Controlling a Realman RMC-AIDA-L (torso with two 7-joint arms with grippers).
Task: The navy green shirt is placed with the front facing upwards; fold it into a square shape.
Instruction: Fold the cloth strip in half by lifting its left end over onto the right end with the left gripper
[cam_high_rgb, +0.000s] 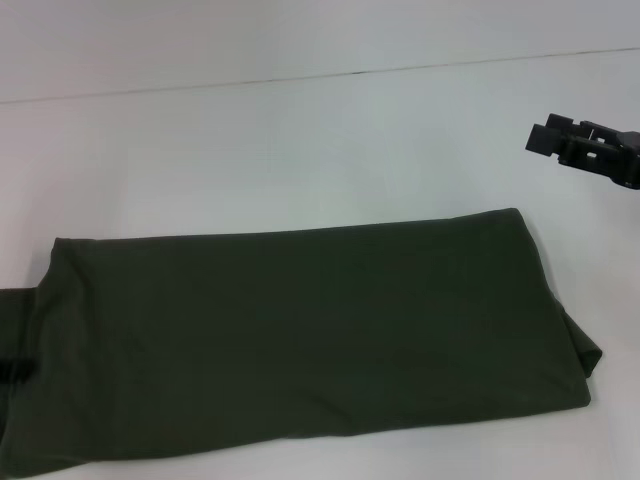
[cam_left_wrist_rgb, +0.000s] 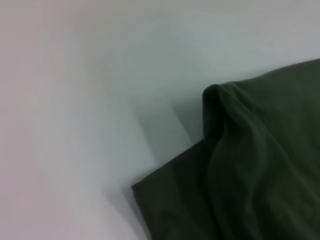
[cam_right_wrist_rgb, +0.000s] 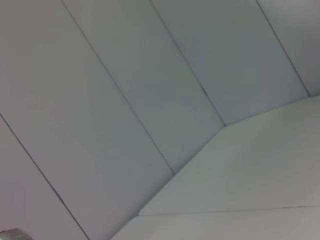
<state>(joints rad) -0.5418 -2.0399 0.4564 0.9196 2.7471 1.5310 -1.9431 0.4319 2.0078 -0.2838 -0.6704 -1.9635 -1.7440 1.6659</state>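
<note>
the shirt (cam_high_rgb: 300, 345) lies flat on the white desk (cam_high_rgb: 300, 150), folded into a long band that runs along the near edge. it reaches from the near left corner area, where it passes out of the head view, almost to the right side. only plain green cloth shows on top; no print is visible. its far edge is straight and smooth. at the right end the layers are slightly uneven, with a small flap sticking out near the lower corner. at the left end a lower layer spreads out from under the top fold.

the left wrist view looks down on that left end of the shirt (cam_left_wrist_rgb: 250, 165): a raised, rounded fold corner above a flatter layer lying on the desk (cam_left_wrist_rgb: 75, 125). of the left claw itself only a dark, blurred tip is seen, at the left edge of the head view.

the right claw (cam_high_rgb: 585, 150) hangs above the desk's right edge, well apart from the shirt and holding nothing; whether its fingers are apart or together i cannot tell. the right wrist view shows only pale panels.
</note>
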